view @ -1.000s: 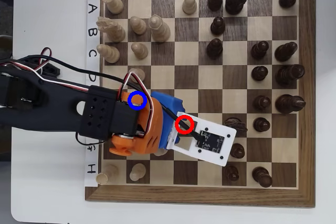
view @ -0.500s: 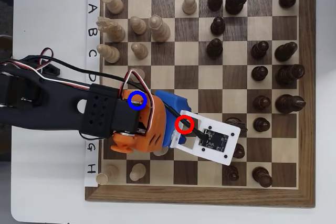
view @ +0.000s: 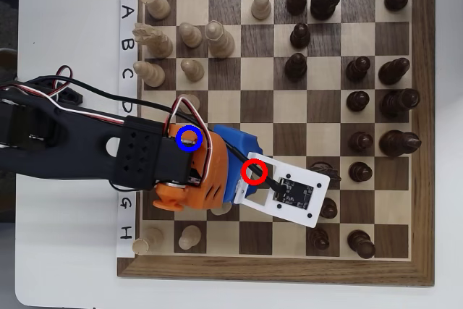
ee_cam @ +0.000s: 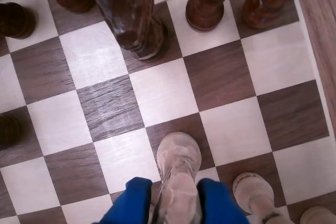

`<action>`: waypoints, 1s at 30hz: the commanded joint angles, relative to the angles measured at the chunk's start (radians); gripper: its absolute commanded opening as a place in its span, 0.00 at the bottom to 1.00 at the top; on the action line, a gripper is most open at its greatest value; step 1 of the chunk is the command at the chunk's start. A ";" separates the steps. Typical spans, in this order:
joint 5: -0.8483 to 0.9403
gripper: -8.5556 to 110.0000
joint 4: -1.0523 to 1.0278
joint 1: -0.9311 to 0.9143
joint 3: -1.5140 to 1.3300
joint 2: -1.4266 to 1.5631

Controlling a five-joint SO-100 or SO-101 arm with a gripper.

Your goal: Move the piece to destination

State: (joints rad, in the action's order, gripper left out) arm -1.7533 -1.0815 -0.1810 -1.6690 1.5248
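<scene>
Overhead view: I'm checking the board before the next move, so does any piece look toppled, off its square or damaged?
Nothing clearly stands out. The visible pieces stand upright on the chessboard. The arm hides several squares around rows E to G, so those cannot be checked.

Reaching in from the left in the overhead view, black arm [view: 65, 139] lying low, orange wrist [view: 192, 186] angled down; blue gripper [ee_cam: 176, 203] pinching a knight.

Hobby robotics desk: labelled chessboard [view: 423, 128]
</scene>
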 commanded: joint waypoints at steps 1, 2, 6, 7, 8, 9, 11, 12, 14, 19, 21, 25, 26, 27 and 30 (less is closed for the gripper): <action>0.008 0.09 0.061 0.002 -0.002 0.054; 0.020 0.09 0.067 0.002 -0.008 0.055; 0.032 0.07 0.077 -0.008 -0.018 0.055; 0.031 0.07 0.077 -0.008 -0.020 0.055; 0.035 0.07 0.071 -0.009 -0.020 0.055; 0.043 0.07 0.071 -0.009 -0.021 0.057; 0.054 0.07 0.071 -0.011 -0.020 0.063; 0.057 0.07 0.072 -0.014 -0.018 0.067; 0.057 0.07 0.075 -0.018 -0.014 0.078; 0.061 0.07 0.080 -0.029 0.003 0.110; 0.057 0.07 0.081 -0.035 0.012 0.126; 0.054 0.07 0.069 -0.043 0.035 0.152; 0.054 0.07 0.063 -0.046 0.041 0.156; 0.054 0.07 0.057 -0.048 0.048 0.161; 0.057 0.07 0.043 -0.055 0.054 0.179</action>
State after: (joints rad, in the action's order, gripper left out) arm -1.7227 -1.0523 -0.1933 -1.6904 1.5324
